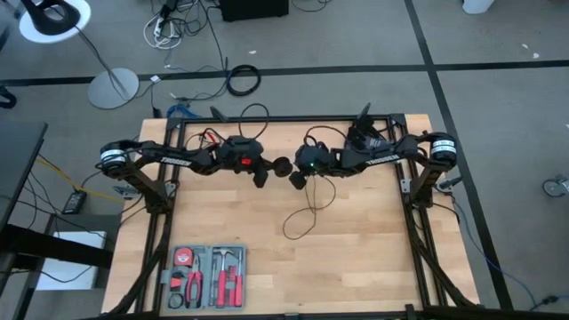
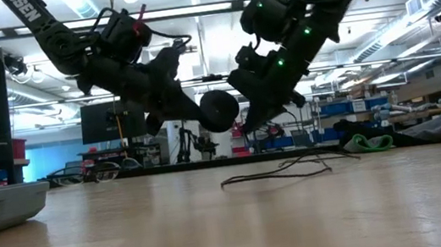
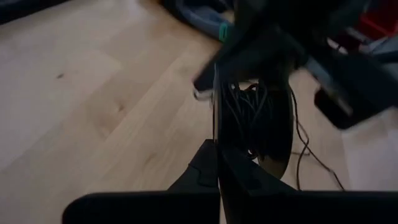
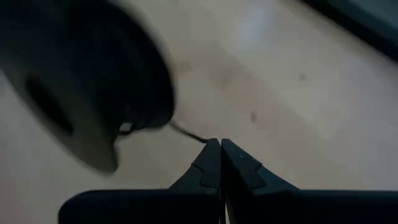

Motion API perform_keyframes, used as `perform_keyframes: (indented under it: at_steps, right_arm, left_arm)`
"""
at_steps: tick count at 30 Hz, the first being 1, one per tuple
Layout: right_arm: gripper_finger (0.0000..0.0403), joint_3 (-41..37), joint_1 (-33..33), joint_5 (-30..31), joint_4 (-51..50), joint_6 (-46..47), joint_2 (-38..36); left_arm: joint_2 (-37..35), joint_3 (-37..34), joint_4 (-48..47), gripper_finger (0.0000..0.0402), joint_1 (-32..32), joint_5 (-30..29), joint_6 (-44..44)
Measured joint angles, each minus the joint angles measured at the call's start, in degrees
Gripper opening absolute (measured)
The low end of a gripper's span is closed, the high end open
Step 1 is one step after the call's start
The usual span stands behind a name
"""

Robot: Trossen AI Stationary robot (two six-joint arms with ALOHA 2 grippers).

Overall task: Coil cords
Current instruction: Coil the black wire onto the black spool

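part wound: left gripper fingers pinch the spool; right gripper fingers pinch the cord, much trailing below.

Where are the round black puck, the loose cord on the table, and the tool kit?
puck (image 2: 219,109), low view, centre of its round face.
cord (image 1: 308,206), high view, the loose loop lying on the wood.
tool kit (image 1: 206,276), high view, middle of the open grey case.

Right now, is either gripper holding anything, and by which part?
The left gripper is shut on the rim of the black spool. The right gripper is shut on the thin black cord just beside the spool.
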Motion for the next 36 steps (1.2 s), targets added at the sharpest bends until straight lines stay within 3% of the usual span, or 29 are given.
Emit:
perform_keyframes:
  at_steps: [4, 14, 24, 36]
  right_arm:
    - [0.0000, -2.7, 2.7, 0.0, 2.1, 3.2, 0.1]
    - [0.0000, -3.5, 5.7, -0.9, 23.4, 4.3, 6.5]
    - [0.0000, 4.2, 4.8, -2.1, 23.8, -5.4, 9.7]
    - [0.0001, 4.4, 0.9, -6.8, 24.4, -5.7, 9.0]
  left_arm:
    - [0.0, 0.0, 1.0, 0.0000, 1.0, -0.3, -1.2]
    - [0.0, 0.0, 4.2, 0.0000, 1.5, -3.3, -3.1]
    - [-0.1, 0.0, -3.9, 0.0000, 0.1, -10.8, -2.4]
    - [-0.1, 0.2, -8.5, 0.0000, 0.1, -11.3, -1.3]
